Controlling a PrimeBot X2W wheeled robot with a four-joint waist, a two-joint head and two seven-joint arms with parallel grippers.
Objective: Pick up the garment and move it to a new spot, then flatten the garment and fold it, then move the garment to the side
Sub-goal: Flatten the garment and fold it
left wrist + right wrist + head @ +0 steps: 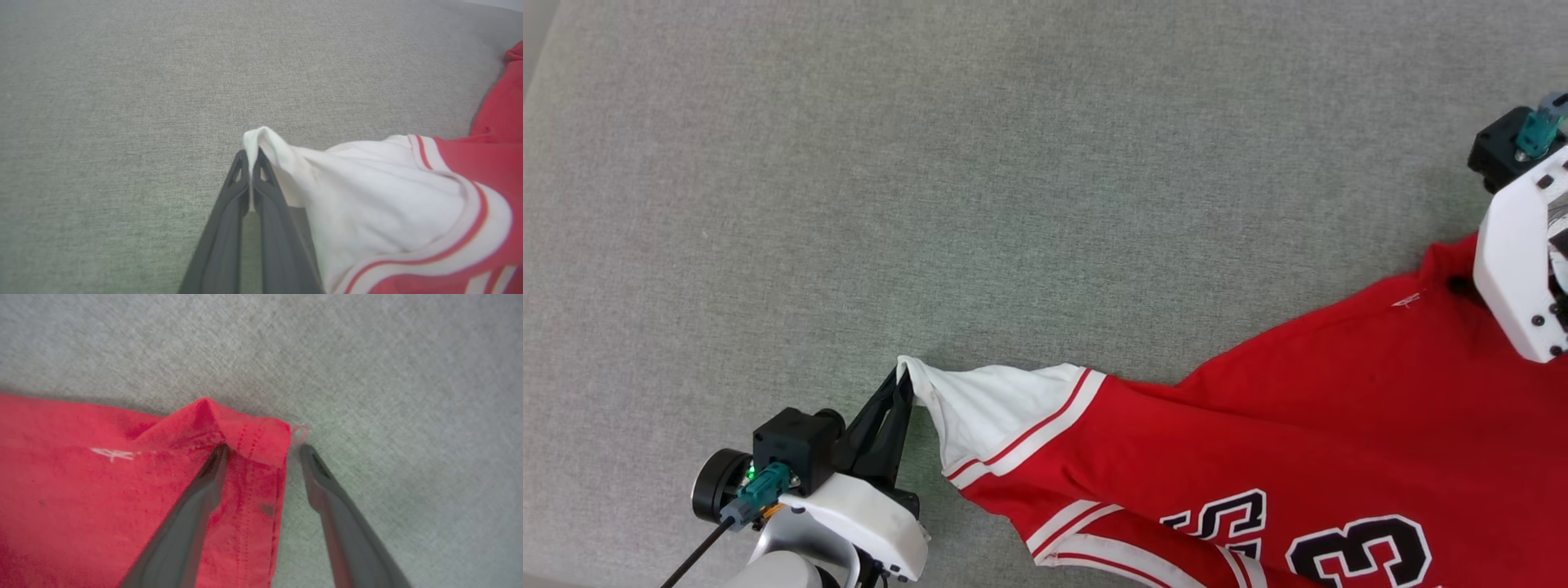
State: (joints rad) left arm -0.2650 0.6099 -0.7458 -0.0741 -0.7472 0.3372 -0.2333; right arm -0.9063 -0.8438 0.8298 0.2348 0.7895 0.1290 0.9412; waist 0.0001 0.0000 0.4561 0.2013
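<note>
The garment (1307, 392), a red jersey with white sleeves and black numerals, lies spread across the lower right of the grey surface. My left gripper (900, 377) is shut on the tip of its white sleeve (367, 196), the cloth pinched between the two dark fingers (229, 212) and poking out above them. In the right wrist view my right gripper (261, 448) stands open over the red hem corner (249, 441): one finger rests on the red cloth, the other on the bare surface beside it. In the head view only the right arm's white wrist housing (1515, 261) shows, at the garment's far corner.
A grey woven fabric surface (931, 163) stretches under everything, bare across the top and left of the head view. A small white mark (112, 453) sits on the red cloth near the hem.
</note>
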